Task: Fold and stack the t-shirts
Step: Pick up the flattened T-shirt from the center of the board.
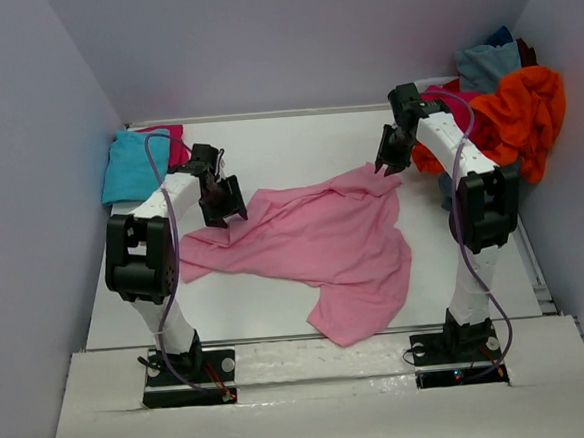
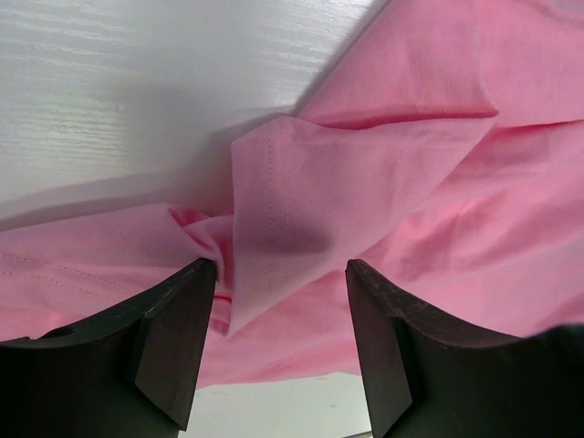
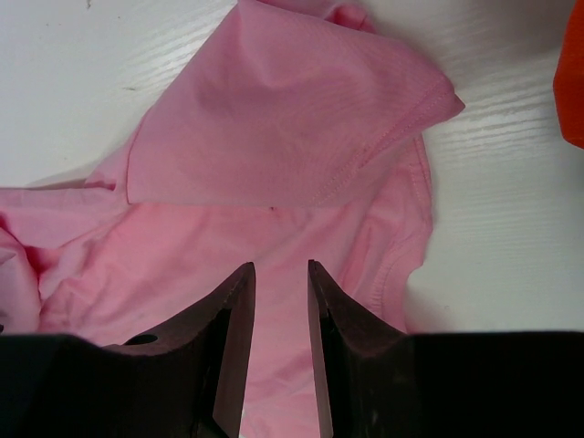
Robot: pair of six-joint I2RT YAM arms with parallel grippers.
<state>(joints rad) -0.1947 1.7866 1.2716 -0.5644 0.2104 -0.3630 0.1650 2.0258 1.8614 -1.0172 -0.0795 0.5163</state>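
The light pink t-shirt (image 1: pixel 319 242) lies crumpled and spread in the middle of the white table. My left gripper (image 1: pixel 227 209) is over its far left corner. In the left wrist view the jaws (image 2: pixel 281 274) are wide open, with a raised fold of pink cloth (image 2: pixel 283 210) between them, unclamped. My right gripper (image 1: pixel 384 165) is over the shirt's far right sleeve. In the right wrist view its jaws (image 3: pixel 281 274) stand a narrow gap apart above the pink cloth (image 3: pixel 274 137), gripping nothing.
A turquoise shirt (image 1: pixel 131 167) and a magenta one (image 1: pixel 171 139) lie at the far left. At the far right is a pile of orange (image 1: pixel 523 113), grey-blue (image 1: pixel 487 65) and magenta (image 1: pixel 442 98) shirts. Walls close in the table (image 1: pixel 297 143) on three sides.
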